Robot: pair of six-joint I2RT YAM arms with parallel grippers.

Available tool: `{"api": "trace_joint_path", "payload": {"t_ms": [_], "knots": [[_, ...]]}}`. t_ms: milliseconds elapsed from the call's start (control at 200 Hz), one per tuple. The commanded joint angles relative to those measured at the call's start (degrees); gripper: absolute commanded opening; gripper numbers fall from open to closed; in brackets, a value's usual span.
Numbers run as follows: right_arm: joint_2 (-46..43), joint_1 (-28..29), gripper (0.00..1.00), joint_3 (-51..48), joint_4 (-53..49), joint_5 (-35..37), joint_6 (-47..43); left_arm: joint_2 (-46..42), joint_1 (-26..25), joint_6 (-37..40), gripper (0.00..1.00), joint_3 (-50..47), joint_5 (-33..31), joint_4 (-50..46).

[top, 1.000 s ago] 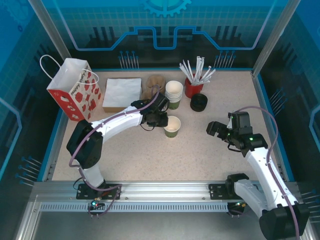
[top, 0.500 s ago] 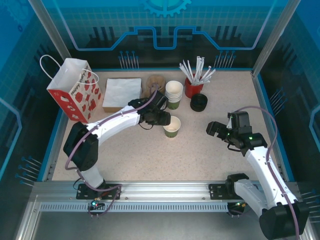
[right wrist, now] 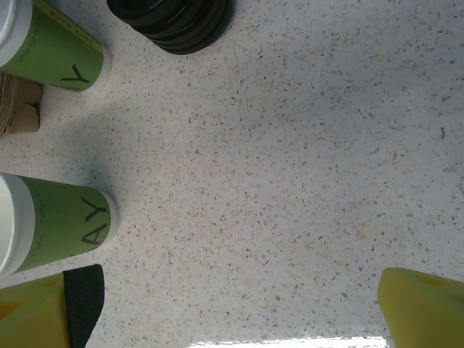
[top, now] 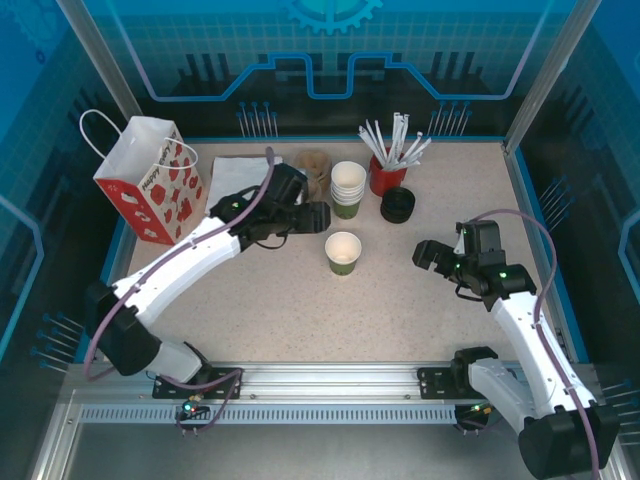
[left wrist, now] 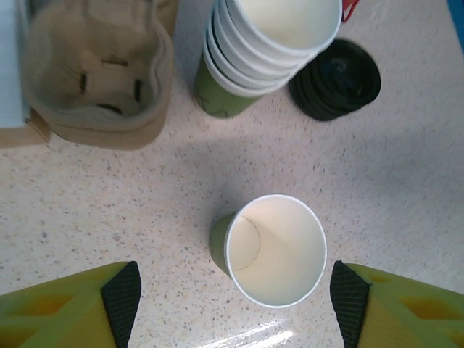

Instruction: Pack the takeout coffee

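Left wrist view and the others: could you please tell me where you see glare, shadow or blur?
Left wrist view: the single cup is sharp, soft shadow on the table above it, a glare streak at the bottom edge. Right wrist view: a white glare band along the bottom edge, shadow toward the upper left. Top external view: even light, no visible blur.

You have open tabletop (top: pixel 400 300) on the near side and right of the single cup (top: pixel 342 252). Behind it the cup stack (top: pixel 348 188), black lids (top: pixel 397 205) and cardboard carrier (top: pixel 318 160) crowd close, and the left gripper (top: pixel 318 216) hangs just left of the stack.
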Motion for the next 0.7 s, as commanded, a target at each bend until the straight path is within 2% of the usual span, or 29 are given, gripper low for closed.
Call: {"api": "trace_joint_path", "payload": {"t_ms": [0, 355, 695], "knots": [[0.28, 1.21, 1.00, 1.97, -0.83, -1.24, -0.82, -4.64, 1.71, 0.51, 0.74, -2.27, -2.19, -1.17], [2.04, 1.61, 1.00, 4.01, -0.40, -2.72, -1.31, -14.72, 6.33, -1.04, 0.81, -9.37, -3.54, -1.85], [7.07, 1.80, 0.99, 7.00, 2.37, -2.94, -2.08, -21.05, 7.16, -1.84, 0.90, -14.87, -4.82, -3.51]]}}
